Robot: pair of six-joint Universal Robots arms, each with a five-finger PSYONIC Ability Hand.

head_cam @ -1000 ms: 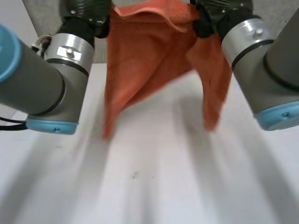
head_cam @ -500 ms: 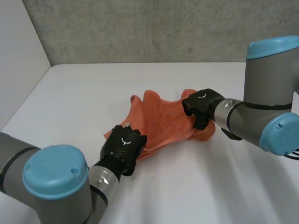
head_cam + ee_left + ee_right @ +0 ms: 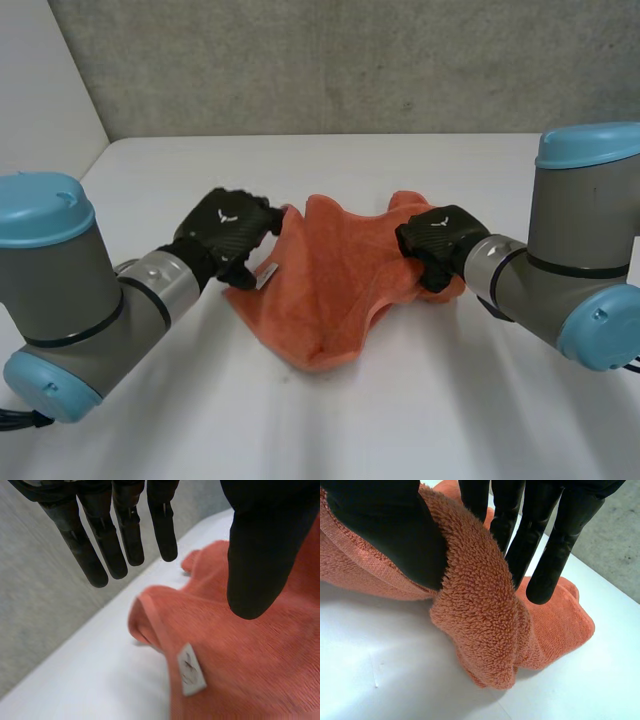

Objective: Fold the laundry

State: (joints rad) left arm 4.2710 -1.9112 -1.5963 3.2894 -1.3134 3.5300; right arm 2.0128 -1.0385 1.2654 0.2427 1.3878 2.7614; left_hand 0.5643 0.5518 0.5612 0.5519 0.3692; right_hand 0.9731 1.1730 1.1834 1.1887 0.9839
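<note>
An orange towel [image 3: 335, 290] lies crumpled on the white table [image 3: 330, 430], between my two hands. My left hand [image 3: 228, 225] is at the towel's left corner, where a small white label [image 3: 191, 669] shows. In the left wrist view its fingers [image 3: 125, 535] are straight and stand apart from the thumb [image 3: 260, 555], just above the towel [image 3: 250, 650] and holding nothing. My right hand [image 3: 438, 240] is at the towel's right edge. There its thumb [image 3: 390, 525] and fingers [image 3: 545, 535] pinch a thick fold of the towel [image 3: 480, 615].
A grey wall [image 3: 330, 60] runs along the table's far edge, and a white side wall [image 3: 40, 120] closes the left. Bare table lies in front of the towel and on both sides.
The towel, held up by both hands a second ago, now lies on the table. My left hand has let go of its corner and opened; the right hand keeps its grip.
</note>
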